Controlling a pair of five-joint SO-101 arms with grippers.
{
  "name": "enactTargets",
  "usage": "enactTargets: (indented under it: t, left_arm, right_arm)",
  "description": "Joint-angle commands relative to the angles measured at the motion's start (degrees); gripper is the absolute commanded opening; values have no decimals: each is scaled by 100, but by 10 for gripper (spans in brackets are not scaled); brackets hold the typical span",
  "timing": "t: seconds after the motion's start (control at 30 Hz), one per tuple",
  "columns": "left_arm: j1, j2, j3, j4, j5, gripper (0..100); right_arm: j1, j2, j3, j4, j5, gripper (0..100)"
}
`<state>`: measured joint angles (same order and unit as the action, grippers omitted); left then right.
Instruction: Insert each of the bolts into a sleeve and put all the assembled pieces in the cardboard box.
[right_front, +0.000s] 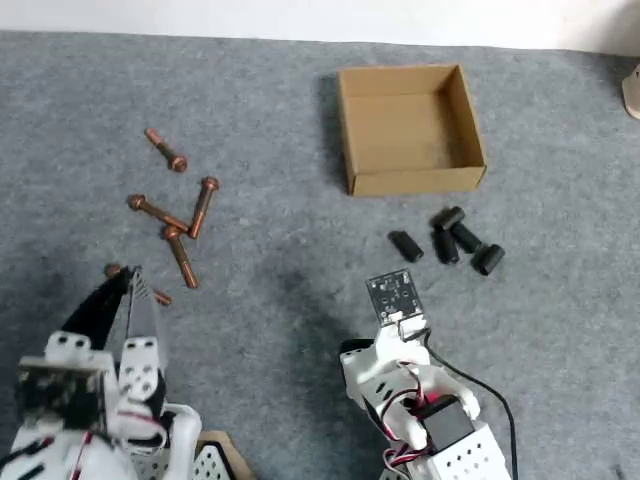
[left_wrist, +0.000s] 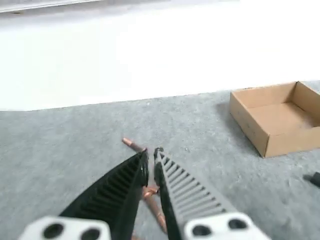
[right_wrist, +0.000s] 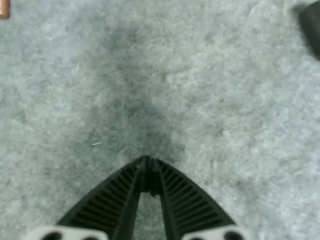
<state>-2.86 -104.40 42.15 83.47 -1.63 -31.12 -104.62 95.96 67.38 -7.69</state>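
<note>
Several copper bolts (right_front: 182, 257) lie scattered on the grey carpet at the left. Several black sleeves (right_front: 447, 245) lie in a cluster at the right, just in front of the cardboard box (right_front: 357, 184). My left gripper (right_front: 128, 274) hovers high at the front left, shut to a thin slit with nothing in it. One bolt (left_wrist: 152, 196) lies on the carpet under its fingers, and that bolt's far end (left_wrist: 128, 142) pokes out beyond the tips. My right gripper (right_wrist: 149, 162) is shut and empty over bare carpet at the front centre. The box (left_wrist: 260, 127) has nothing in it.
Open carpet runs between the bolts and the sleeves. The right arm's body (right_front: 410, 385) stands in front of the sleeve cluster. A sleeve (right_wrist: 312, 22) and a bolt end (right_wrist: 4, 9) show at the edges of the right wrist view.
</note>
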Motion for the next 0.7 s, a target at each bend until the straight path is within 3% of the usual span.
enactTargets:
  t: [0.0,0.27,0.43,0.67]
  left_arm:
    - [-13,13,-629,598,-26,45]
    - [-4,13,-1156,1565,-26,45]
    - [-40,13,-1297,1653,-26,42]
    - [-40,593,-198,1609,-9,41]
  right_arm:
    - [-48,-40,804,-145,35,5]
    - [-48,-40,804,-145,35,5]
    - [-48,-40,804,-145,35,5]
    - [-48,-40,804,-145,35,5]
